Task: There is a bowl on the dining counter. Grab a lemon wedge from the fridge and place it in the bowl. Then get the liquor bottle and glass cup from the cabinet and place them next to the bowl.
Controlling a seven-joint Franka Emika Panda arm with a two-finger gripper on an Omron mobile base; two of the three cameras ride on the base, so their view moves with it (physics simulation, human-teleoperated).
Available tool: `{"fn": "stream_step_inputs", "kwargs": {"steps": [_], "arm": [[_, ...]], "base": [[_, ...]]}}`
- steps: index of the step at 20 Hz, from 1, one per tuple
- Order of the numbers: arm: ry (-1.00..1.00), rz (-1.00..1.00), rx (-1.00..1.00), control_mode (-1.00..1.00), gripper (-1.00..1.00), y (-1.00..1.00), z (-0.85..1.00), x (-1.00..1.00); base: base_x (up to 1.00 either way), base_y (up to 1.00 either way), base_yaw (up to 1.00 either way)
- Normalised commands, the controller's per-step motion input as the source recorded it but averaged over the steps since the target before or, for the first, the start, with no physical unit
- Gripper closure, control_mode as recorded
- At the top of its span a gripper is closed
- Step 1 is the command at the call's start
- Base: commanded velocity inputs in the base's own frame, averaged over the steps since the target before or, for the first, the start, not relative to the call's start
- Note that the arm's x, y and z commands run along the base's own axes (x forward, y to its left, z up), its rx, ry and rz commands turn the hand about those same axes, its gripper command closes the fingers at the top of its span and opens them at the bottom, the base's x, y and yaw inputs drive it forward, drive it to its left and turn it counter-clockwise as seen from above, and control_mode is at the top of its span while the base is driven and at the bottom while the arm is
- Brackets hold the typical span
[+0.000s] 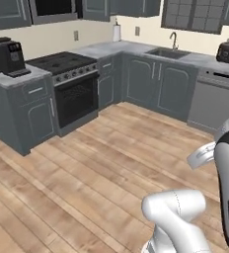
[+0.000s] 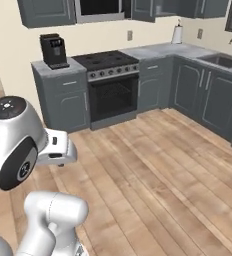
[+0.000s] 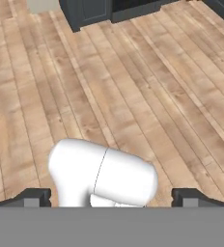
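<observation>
Right now you have none of the task's pieces ahead of you, so where the bowl, lemon wedge or fridge sit cannot be told. Your tool hangs empty, its two dark fingertips spread wide over the pale wooden plank floor. Beyond stand dark grey base cabinets, a black oven range, a black coffee machine on the marble bench and a steel sink. Driving on blind risks clipping those cabinets or heading away from the fridge.
</observation>
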Motion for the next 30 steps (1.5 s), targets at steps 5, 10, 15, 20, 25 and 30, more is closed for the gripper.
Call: {"fn": "stream_step_inputs", "kwargs": {"steps": [5,10,15,20,25,30], "arm": [[0.0,0.0,0.0,1.0,-1.0,0.0,0.0,0.0],[0.0,0.0,0.0,1.0,-1.0,0.0,0.0,0.0],[0.0,0.0,0.0,1.0,-1.0,0.0,0.0,0.0],[0.0,0.0,0.0,1.0,-1.0,0.0,0.0,0.0],[0.0,0.0,0.0,1.0,-1.0,0.0,0.0,0.0],[0.0,0.0,0.0,1.0,-1.0,0.0,0.0,0.0]], "base": [[0.76,-0.25,0.17],[0.85,-0.33,0.27],[0.86,-0.45,0.35],[0.89,-0.42,0.36],[0.96,-0.5,0.37],[0.89,-0.53,0.36]]}}
